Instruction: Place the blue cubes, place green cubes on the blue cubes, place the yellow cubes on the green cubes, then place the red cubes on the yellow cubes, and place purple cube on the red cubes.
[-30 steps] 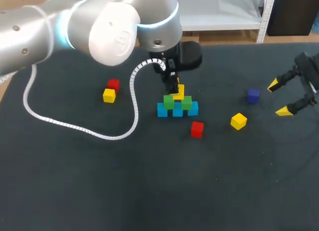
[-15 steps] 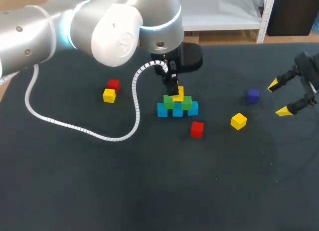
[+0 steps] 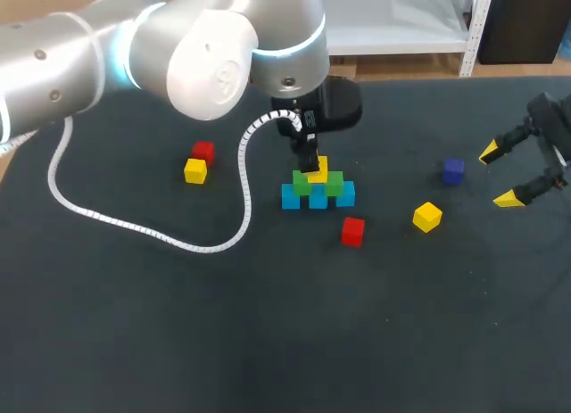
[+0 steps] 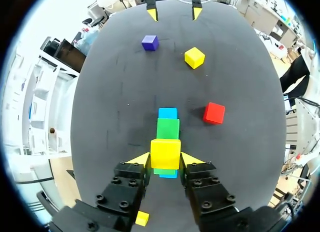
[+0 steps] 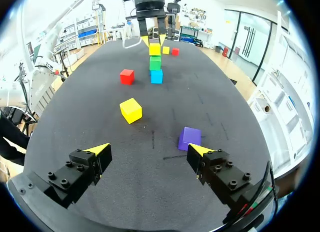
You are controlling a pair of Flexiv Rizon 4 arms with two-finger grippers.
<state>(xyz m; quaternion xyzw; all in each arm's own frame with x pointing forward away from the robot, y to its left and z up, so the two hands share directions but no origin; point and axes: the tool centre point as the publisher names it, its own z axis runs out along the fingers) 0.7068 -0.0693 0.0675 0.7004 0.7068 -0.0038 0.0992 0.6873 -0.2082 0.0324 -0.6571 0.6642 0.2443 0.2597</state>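
A row of blue cubes stands mid-table with two green cubes on top. My left gripper is shut on a yellow cube held right over the green cubes. In the left wrist view the yellow cube fills the gap between both fingertips of my left gripper, above a green cube and a blue cube. My right gripper stands open at the right edge, near the purple cube. In the right wrist view the purple cube lies just ahead of my right gripper.
Loose cubes lie around the stack: a red cube in front of it, a yellow cube to the right, and a red cube and a yellow cube to the left. The left arm's white cable loops over the table's left.
My left gripper has sunk slightly with the yellow cube, bringing it down onto the green cubes. The right arm has kept still.
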